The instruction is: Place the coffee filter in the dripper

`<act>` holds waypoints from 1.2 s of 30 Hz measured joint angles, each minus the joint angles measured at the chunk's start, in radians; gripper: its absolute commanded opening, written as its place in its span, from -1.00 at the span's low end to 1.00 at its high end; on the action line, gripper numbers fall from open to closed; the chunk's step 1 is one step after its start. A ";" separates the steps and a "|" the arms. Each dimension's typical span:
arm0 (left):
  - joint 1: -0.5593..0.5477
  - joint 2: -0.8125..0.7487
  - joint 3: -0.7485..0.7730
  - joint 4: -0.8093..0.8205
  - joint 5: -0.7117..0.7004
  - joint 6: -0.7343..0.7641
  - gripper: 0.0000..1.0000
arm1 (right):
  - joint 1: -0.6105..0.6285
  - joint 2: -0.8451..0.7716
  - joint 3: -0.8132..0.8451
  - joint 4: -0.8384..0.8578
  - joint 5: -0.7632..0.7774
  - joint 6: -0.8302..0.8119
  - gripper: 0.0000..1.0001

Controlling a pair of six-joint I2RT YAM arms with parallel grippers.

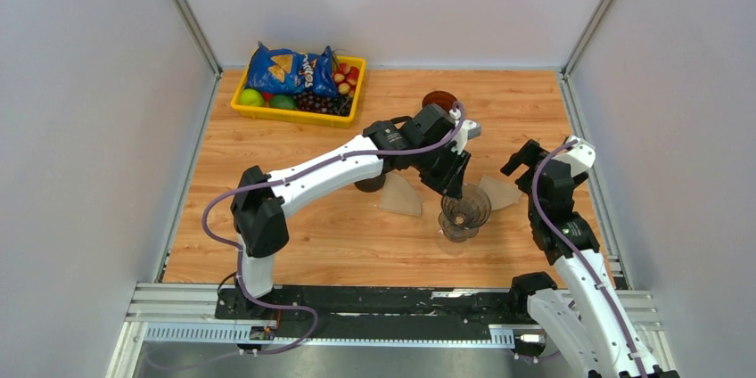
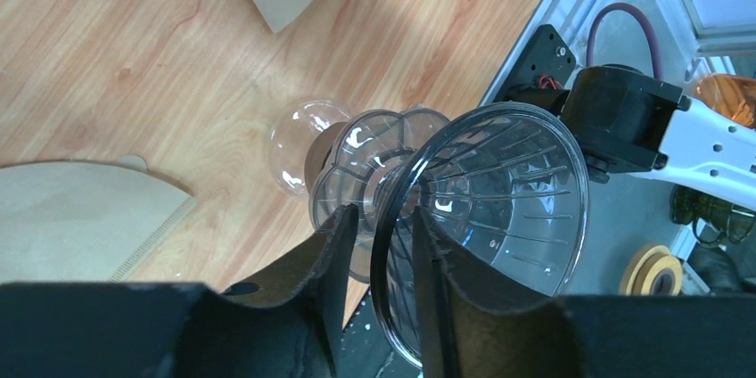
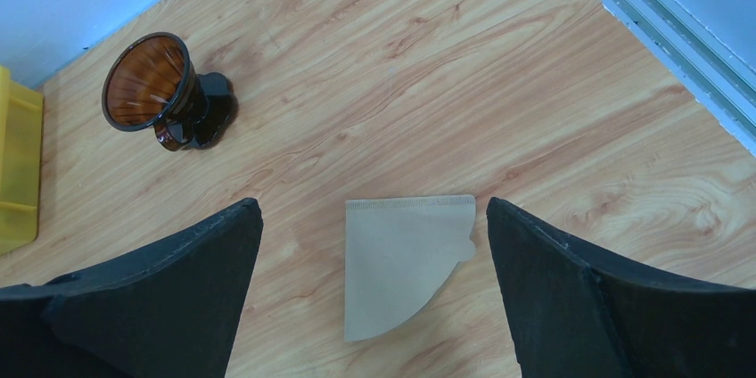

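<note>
Hidden: left gripper (image 2: pixel 383 222) fingertips masked by its own wrist from above; brown dripper (image 3: pixel 147 81) half covered there.
Clear dripper (image 2: pixel 490 209): ribbed, tilted, outline hard to trace.
Left jaws: parted astride its rim, with a gap on one side.
Right gripper (image 3: pixel 374 209): spread wide over the coffee filter (image 3: pixel 406 262).
Coffee filter: beige, fan-shaped, flat on the table (image 3: pixel 535 84), outside both drippers.

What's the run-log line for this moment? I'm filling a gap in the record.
left gripper: open, astride clear dripper rim | right gripper: open above coffee filter | status: filter lying flat, not yet in dripper
</note>
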 measured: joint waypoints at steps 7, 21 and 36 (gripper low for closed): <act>-0.001 0.004 0.003 -0.013 -0.002 0.004 0.03 | 0.000 0.005 0.000 -0.003 0.000 0.002 1.00; -0.002 0.018 0.011 0.007 0.051 -0.016 -0.08 | 0.000 0.008 0.000 -0.014 0.000 0.003 1.00; -0.002 0.043 0.011 0.055 0.081 -0.056 -0.04 | 0.000 0.005 0.000 -0.018 0.000 0.003 1.00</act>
